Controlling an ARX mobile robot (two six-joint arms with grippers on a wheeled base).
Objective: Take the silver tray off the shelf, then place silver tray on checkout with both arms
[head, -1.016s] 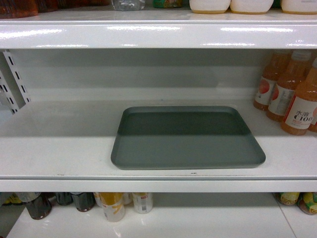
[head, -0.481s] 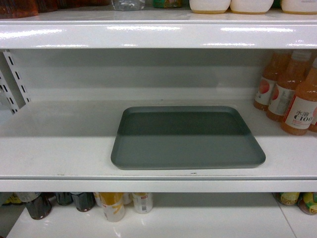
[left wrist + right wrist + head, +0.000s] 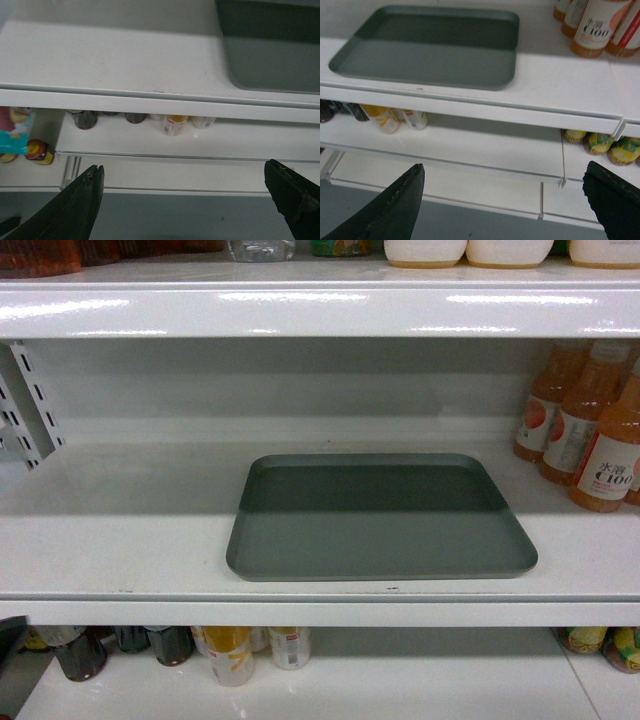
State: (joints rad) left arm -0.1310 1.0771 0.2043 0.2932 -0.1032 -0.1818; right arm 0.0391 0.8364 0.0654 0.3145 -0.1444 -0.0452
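Grey-green and matte, the tray (image 3: 380, 517) lies flat on the shelf (image 3: 120, 540) in the head view, orange drink bottles (image 3: 585, 430) to its right. Left wrist view: the left gripper (image 3: 190, 200), jaws spread wide, hangs below and left of it. Right wrist view: the right gripper (image 3: 507, 205), likewise agape, sits below. Probably stiff, light and slick; the low side rims look like the best holds.

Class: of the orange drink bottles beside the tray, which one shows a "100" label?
The front bottle, nearest the shelf edge; the bottles behind it show other labels.
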